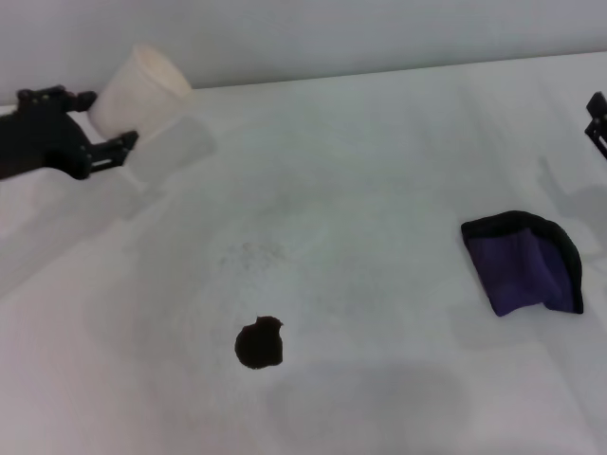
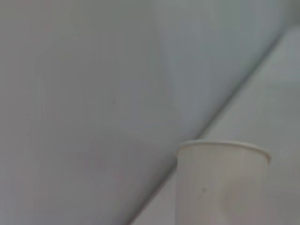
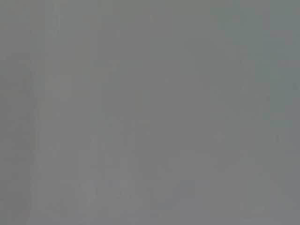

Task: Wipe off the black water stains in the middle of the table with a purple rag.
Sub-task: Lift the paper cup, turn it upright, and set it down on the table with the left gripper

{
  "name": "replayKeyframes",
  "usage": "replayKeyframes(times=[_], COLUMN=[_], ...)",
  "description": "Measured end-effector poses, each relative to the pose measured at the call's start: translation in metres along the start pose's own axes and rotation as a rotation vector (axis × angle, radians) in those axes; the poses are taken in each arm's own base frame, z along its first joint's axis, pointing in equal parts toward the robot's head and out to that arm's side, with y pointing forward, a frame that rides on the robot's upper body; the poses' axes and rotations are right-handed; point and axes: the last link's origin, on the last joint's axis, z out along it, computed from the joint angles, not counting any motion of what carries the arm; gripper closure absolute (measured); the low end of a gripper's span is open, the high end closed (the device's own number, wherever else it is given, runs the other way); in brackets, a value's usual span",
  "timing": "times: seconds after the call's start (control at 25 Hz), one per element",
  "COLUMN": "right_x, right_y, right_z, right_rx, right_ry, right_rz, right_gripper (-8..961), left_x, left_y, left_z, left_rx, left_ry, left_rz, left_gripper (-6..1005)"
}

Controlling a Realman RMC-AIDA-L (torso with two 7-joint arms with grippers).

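While the left gripper (image 1: 106,121) sits at the far left of the table (image 1: 379,171), its black fingers are closed around a white paper cup (image 1: 140,88), one finger above the cup wall and one below it. The cup is tilted, its mouth turned up and toward the far edge, its base toward the gripper. From the left wrist view the same cup (image 2: 222,185) shows as a pale wall with a rolled rim, against a grey backdrop and a strip of tabletop. Moving rightward across the white surface, a patch of faint grey speckles (image 1: 254,252) lies near the middle. Just nearer the robot than those speckles lies the black water stains (image 1: 259,343), a single small, roundish, ragged-edged blot, well apart from the cup and from both arms. Further right, the purple rag (image 1: 524,263) lies flat on the table, folded, its deep purple face bordered by thick black edging; nothing touches it. It is well apart from the blot. At the far right edge, only a small black part of the right gripper (image 1: 597,118) shows, beyond the rag and apart from it; whether its fingers are open or closed cannot be told. The right wrist view shows only a uniform grey field.
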Motion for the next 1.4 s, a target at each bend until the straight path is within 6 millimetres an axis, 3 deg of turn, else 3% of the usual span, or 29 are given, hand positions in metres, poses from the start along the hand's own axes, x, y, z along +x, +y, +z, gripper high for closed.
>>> replayKeyframes(times=[0.32,0.76,1.04,1.4], right_x=[-0.008,-0.012,-0.013,-0.012], right_y=[-0.010,-0.017,-0.018,-0.020], right_z=[0.004,0.004,0.003,0.003], right_rx=[0.000,0.008,0.012,0.021], right_ry=[-0.035,-0.049,-0.052,-0.047], right_rz=[-0.050,-0.121,-0.134,-0.135], right_gripper=[103,102,102,103], left_x=[-0.037,-0.091,-0.113,-0.121], left_y=[0.038,0.080,0.091,0.097], left_z=[0.006,-0.006,-0.015,-0.017], left_rx=[0.058,0.118,0.151,0.148], left_ry=[0.107,0.135,0.104,0.084], left_rz=[-0.154,-0.303,-0.329,-0.300], left_gripper=[317,318,322,328])
